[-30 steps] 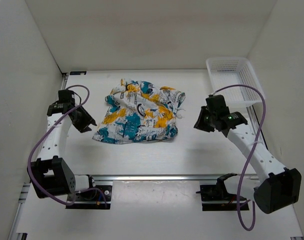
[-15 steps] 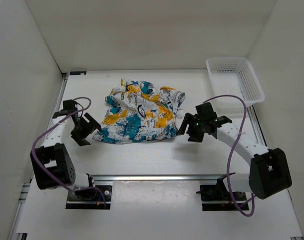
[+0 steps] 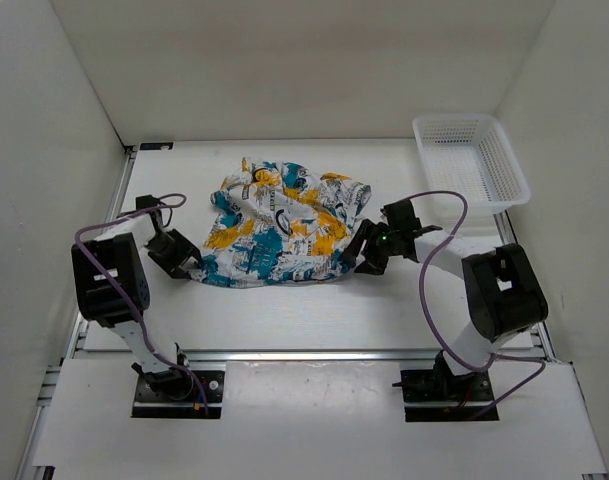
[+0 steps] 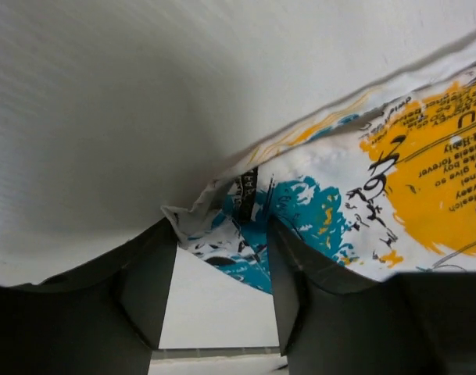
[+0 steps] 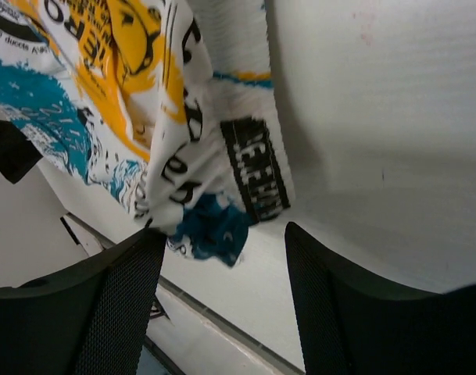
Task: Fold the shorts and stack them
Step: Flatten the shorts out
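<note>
The shorts (image 3: 279, 235) lay crumpled and roughly flat in the middle of the worktop (image 3: 284, 312), with their teal, yellow and black print facing up. Both arms were bent low, one at each side of the cloth.

The left tool (image 3: 187, 264) sat at the near left corner of the shorts. In the left wrist view, this tool (image 4: 220, 223) had its jaws spread wide, and the corner of the shorts (image 4: 316, 203) reached into the gap between the two dark fingers (image 4: 148, 281). The tip of the cloth lay close against the left finger, but the jaws were not closed on it, so nothing was gripped.

The right tool (image 3: 361, 256) was at the near right corner of the shorts. In the right wrist view, that tool (image 5: 226, 230) was also wide open. A bunched corner of the shorts (image 5: 198, 180), showing a black lettered band and a teal patch, sat between its fingers (image 5: 112, 305) without being pinched.

A white mesh basket (image 3: 424, 150) stood at the far right corner of the worktop, well apart from the shorts.
</note>
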`<state>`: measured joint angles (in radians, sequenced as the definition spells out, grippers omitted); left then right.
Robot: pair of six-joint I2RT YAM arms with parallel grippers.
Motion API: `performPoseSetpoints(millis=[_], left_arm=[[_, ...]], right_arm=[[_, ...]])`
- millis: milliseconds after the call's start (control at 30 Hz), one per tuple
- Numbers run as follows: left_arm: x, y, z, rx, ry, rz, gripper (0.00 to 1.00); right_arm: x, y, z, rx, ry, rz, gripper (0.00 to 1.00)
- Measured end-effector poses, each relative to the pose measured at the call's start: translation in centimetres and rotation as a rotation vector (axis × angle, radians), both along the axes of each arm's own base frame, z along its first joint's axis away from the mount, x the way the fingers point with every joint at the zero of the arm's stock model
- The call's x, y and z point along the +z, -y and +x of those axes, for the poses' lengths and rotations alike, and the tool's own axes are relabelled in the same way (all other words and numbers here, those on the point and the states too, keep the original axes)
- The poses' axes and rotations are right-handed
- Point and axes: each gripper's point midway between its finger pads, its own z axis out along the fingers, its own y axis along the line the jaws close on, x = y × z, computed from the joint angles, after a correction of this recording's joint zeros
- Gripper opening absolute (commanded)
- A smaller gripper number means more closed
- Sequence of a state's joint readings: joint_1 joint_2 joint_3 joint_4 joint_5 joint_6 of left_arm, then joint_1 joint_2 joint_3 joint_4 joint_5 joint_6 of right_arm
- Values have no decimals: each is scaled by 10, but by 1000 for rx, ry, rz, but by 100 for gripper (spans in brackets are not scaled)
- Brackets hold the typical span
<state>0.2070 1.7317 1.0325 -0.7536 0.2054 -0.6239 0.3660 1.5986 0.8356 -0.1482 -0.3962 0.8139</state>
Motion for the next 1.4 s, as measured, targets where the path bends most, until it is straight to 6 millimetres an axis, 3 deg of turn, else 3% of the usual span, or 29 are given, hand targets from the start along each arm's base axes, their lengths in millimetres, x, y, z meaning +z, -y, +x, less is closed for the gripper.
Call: performPoseSetpoints(millis=[67,100,167,200,333,500,600,700,767,833,900,933,967,1000,1033,1100,1167,1200,1233,1267,1300,1400], left_arm=[[-2,-1,2,2,-5,2,43],[-3,-2,3,0,-6,5,26],[-2,-2,5,10,-6,7,12],[-1,-3,8,5,-1,9,10],[2,-5,16,6,18,13,10],[19,-4,35,2,62,-6,10],[62,-6,72,0,169,-19,10],[132,-5,122,-20,379,-26,10],[179,-3,136,-36,511,-12,10],[216,-2,129,-40,606,8,13],[236,2,109,-49,660,25,62],[236,2,99,-50,672,38,86],[228,3,82,-45,653,45,100],[217,4,69,-48,624,50,100],[200,5,57,-43,579,50,100],[161,5,38,-38,458,44,100],[130,6,26,-42,351,38,83],[120,5,22,-42,315,38,69],[114,5,19,-47,293,41,51],[112,5,18,-44,282,46,22],[112,5,17,-50,281,53,11],[110,9,17,-81,279,69,11]], right_arm=[[-6,-3,6,0,-12,3,56],[-9,-5,10,-1,-18,7,39],[-12,-8,16,3,-22,8,16],[-13,-10,20,-1,-27,11,0],[-1,-14,42,4,9,-16,0],[51,-15,90,-3,131,-35,0],[105,-9,147,-36,243,-26,0],[174,-2,192,-58,406,-24,0],[214,1,198,-59,507,-31,0],[237,7,181,-53,575,-58,0],[235,16,148,-47,577,-105,6],[226,21,132,-46,573,-131,17],[206,29,108,-38,539,-171,48],[183,36,86,-36,485,-204,64],[159,45,68,-33,440,-244,73],[107,65,37,-30,301,-329,76],[67,83,14,-34,170,-411,76],[58,89,7,-40,132,-437,70],[53,94,2,-50,111,-458,65],[54,97,2,-62,110,-472,57],[57,99,4,-74,125,-477,41],[71,101,6,-114,164,-458,23]])
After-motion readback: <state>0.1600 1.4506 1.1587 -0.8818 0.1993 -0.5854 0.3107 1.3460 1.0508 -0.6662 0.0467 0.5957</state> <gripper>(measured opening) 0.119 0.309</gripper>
